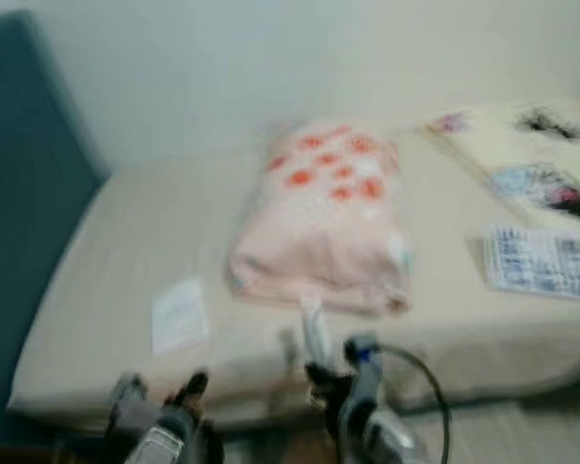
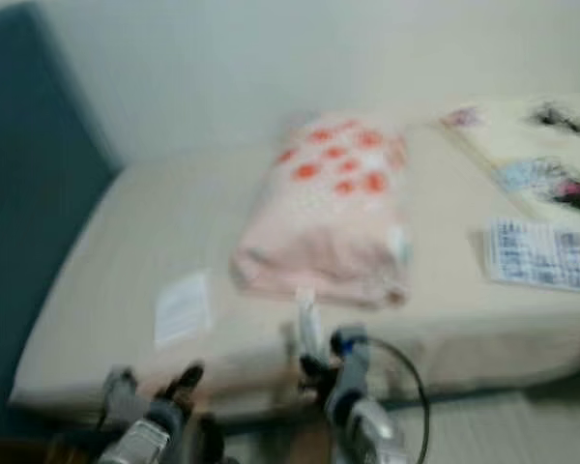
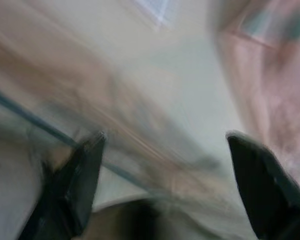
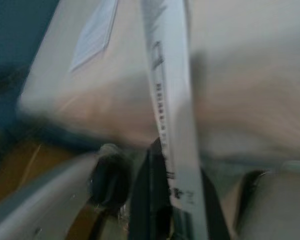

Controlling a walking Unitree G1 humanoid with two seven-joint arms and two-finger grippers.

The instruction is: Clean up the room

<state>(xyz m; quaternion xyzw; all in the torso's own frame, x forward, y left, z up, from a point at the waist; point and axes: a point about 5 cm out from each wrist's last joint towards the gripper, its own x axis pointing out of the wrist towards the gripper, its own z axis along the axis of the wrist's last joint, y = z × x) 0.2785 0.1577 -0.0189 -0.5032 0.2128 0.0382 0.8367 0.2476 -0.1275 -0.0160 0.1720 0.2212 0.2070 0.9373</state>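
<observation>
Right gripper (image 4: 167, 200) clamped on the low end of a slim white box with small print (image 4: 165, 90), held up over the near edge of the cream bed (image 1: 126, 261). Looks light and stiff, so fine held low. Left gripper (image 3: 162, 185) wide apart, nothing in it.

Cream bed (image 1: 126, 251); pale pink pillow (image 1: 324, 222) with orange-red spots, centre; teal panel (image 1: 24, 193) at left edge; white sheet (image 1: 179, 314), lower left; blue-printed book (image 1: 536, 259), right.
</observation>
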